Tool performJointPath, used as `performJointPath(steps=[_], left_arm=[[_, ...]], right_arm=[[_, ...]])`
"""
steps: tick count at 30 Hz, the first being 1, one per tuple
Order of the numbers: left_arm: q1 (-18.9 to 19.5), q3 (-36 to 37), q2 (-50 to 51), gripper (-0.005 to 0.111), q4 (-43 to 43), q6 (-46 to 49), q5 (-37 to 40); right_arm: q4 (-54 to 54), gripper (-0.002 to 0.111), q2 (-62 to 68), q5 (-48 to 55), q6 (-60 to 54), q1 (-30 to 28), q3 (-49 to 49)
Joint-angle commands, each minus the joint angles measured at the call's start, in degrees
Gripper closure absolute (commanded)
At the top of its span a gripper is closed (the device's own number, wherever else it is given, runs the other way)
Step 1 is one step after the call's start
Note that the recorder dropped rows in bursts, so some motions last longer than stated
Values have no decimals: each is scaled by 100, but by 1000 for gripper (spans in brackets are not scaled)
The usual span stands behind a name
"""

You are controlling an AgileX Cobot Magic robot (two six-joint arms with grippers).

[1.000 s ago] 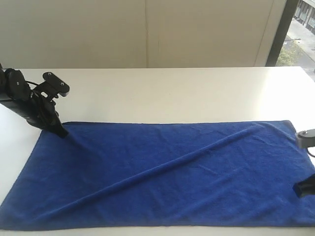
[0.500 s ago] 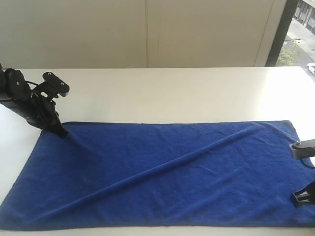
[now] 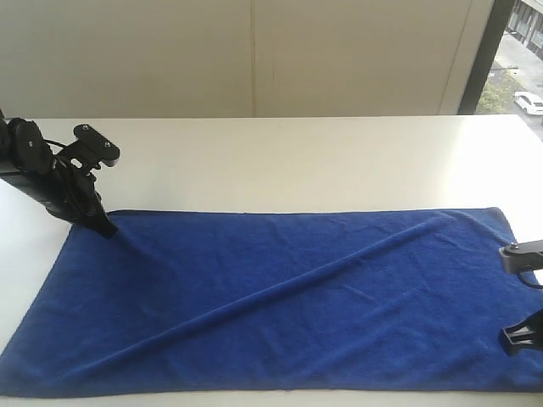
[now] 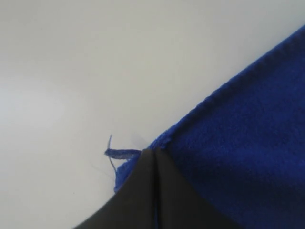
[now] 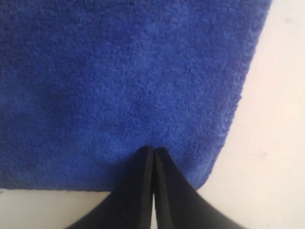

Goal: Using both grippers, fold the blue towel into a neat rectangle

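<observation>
The blue towel point(image 3: 339, 322) lies spread flat, diagonally creased.

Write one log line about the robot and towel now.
towel: flat on table, diagonal crease | left gripper: shut on far left corner | right gripper: shut by front right corner

left gripper point(image 4: 152, 151) low, arm slanted down, fingers pressed together; right gripper point(image 5: 153, 150) low, fingers likewise together.

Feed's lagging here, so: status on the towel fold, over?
Left gripper: jaws shut at far-left corner of towel. Right gripper: jaws shut, tips on near-right corner. Towel flat, unfolded, one diagonal ridge. No obstruction seen.
</observation>
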Motion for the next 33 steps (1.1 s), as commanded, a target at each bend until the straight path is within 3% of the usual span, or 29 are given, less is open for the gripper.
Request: performJointPath(steps=[1,21,33], left_arm=[[34,38,121,107,23,-32,302],[34,38,121,107,32,-32,300],[6,38,-383,107,-254,-45,382]], right_arm=[[-340,108,175,354,93,-7,115],[-442,108,151,420,186,-7,104],[-442,108,-1202,-321,319,-7,28]])
